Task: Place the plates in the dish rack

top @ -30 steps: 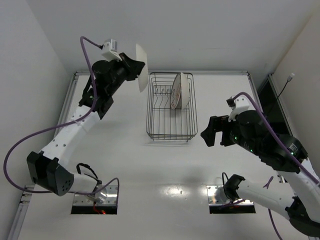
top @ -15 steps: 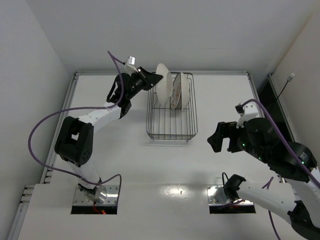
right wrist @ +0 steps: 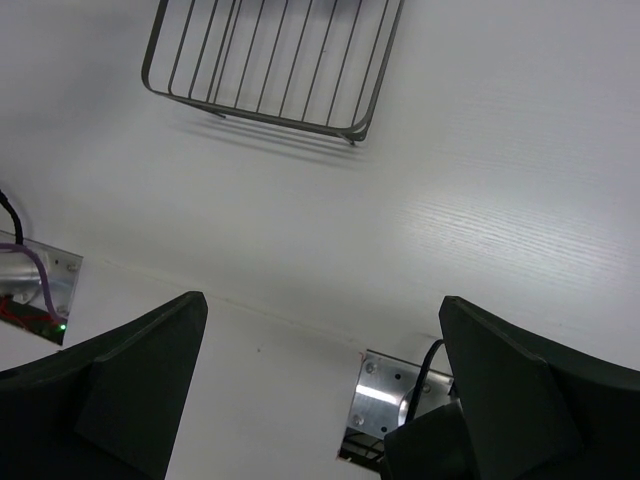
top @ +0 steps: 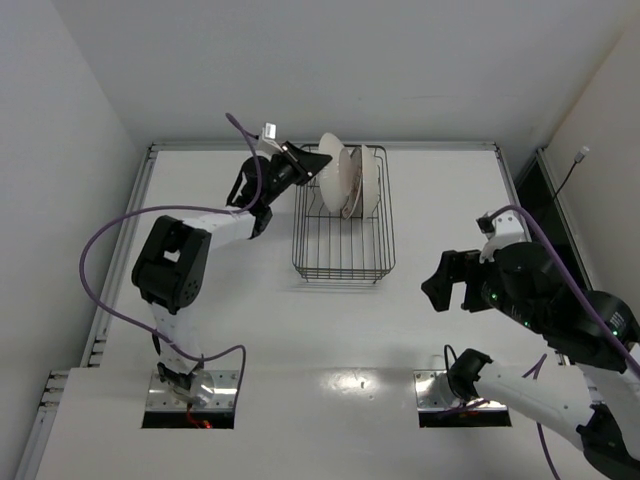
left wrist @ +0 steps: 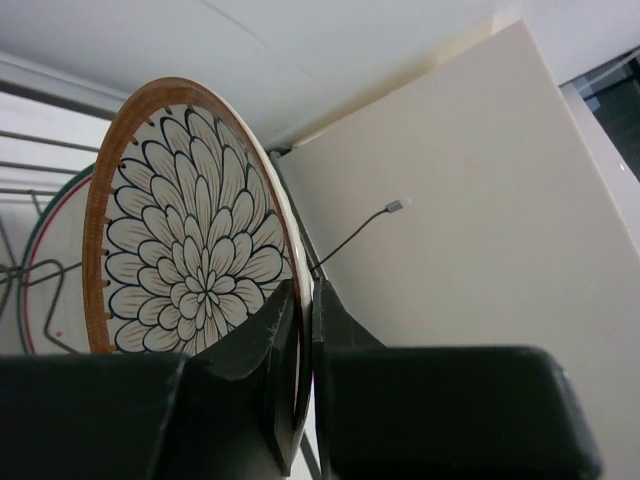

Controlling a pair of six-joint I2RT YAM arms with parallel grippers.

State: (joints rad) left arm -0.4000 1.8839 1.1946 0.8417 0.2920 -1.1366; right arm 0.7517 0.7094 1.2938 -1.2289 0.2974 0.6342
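1. Two fingers of the left gripper [left wrist: 298, 345] are clamped on the orange-brown rim of a petal-patterned plate [left wrist: 190, 265]. One finger lies on the patterned face and the other on the back.
2. In the top view, the left gripper [top: 312, 166] holds this plate [top: 333, 172] on edge and tilted over the far-left part of the dish rack [top: 340, 279]. Whether its lower edge sits between the wire dividers cannot be told.
3. Another plate [top: 353, 186] stands upright in the far end of the rack, just to the right of the held one. In the left wrist view part of it [left wrist: 55, 290] shows behind the patterned plate. How many plates stand there cannot be told.
4. The right gripper [right wrist: 320, 305] has its jaws spread wide apart and holds nothing. One finger [right wrist: 130, 385] frames each side of the right wrist view.
5. In the top view, the right gripper [top: 446, 281] hangs over the white table [top: 230, 300], to the right of the rack's near end and apart from it.
6. The near edge of the rack [right wrist: 270, 70] appears at the top of the right wrist view.
7. The rack lies at the far middle of the table, with its near half holding no plate.
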